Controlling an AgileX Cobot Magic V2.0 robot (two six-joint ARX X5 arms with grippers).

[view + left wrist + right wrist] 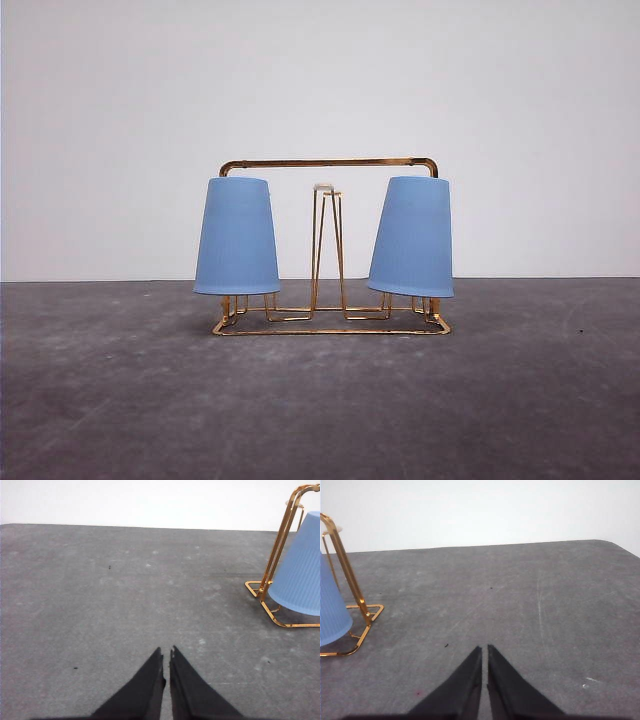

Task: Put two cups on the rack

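Two light-blue ribbed cups hang upside down on the gold wire rack (330, 163) in the front view: the left cup (236, 236) and the right cup (413, 237), one at each end, with a bare white-tipped peg (324, 188) between them. The left wrist view catches one end of the rack (272, 565) with a cup (300, 572) on it. My left gripper (165, 652) is shut and holds nothing, low over the table and apart from the rack. In the right wrist view the rack (345, 570) and a cup (331, 607) sit off to the side of my shut right gripper (484, 648).
The grey table (320, 400) runs to a plain white wall behind the rack. Bare tabletop (125, 590) lies ahead of the left gripper, and more (530, 600) ahead of the right gripper. The table's rounded far corner (615, 545) shows in the right wrist view.
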